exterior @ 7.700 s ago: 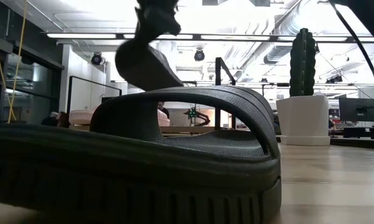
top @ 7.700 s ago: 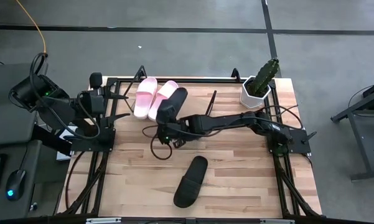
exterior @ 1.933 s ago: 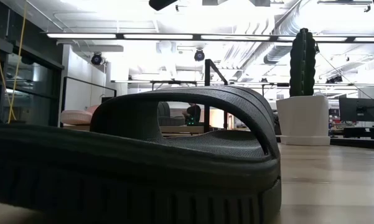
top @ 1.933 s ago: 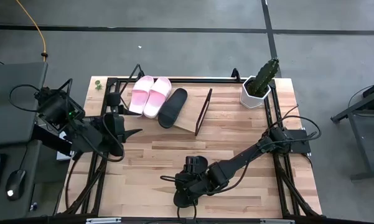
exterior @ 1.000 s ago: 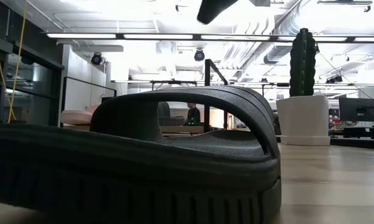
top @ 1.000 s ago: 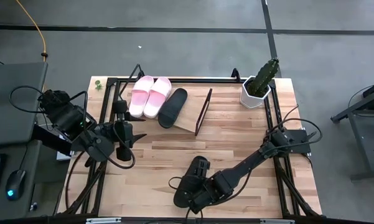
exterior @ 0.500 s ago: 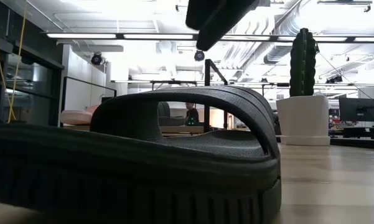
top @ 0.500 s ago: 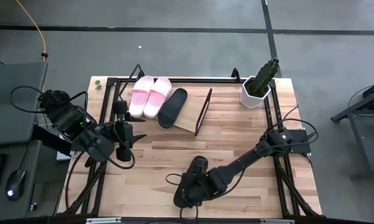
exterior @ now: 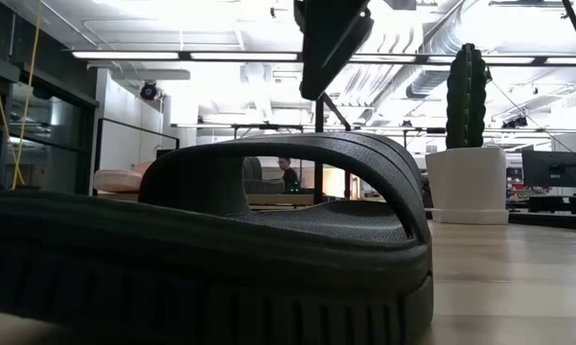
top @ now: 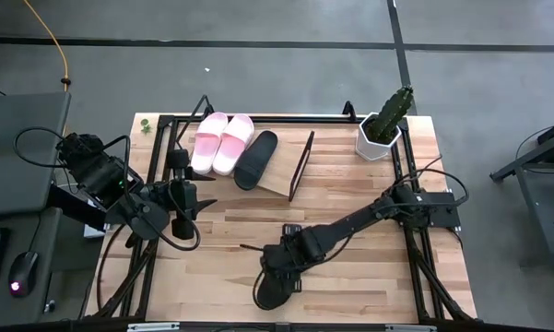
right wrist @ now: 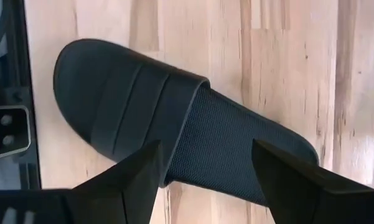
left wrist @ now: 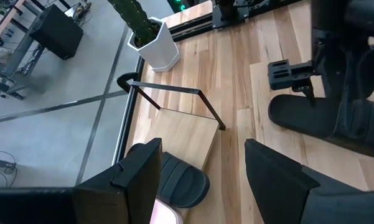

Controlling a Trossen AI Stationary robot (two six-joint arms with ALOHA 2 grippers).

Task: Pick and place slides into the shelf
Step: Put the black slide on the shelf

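One black slide (top: 269, 290) lies flat on its sole on the tabletop near the front edge; it fills the low view (exterior: 268, 240). My right gripper (right wrist: 205, 146) hangs open above it, over the strap's edge (right wrist: 174, 124), and touches nothing; one finger (exterior: 331, 38) shows well above the strap. Two pink slides (top: 221, 143) and another black slide (top: 256, 159) rest side by side on the slanted shelf (top: 278, 177) at the far left. My left gripper (top: 203, 198) waits open at the left, looking toward the shelf (left wrist: 187, 134).
A potted cactus in a white pot (top: 383, 129) stands at the far right corner. Black frame rails (top: 157, 184) run along the table's left and right sides. Bare wood lies between the shelf and the black slide on the table.
My right gripper has come down toward the black slide on the table and shifted toward the front edge, staying open. The slide has not moved.
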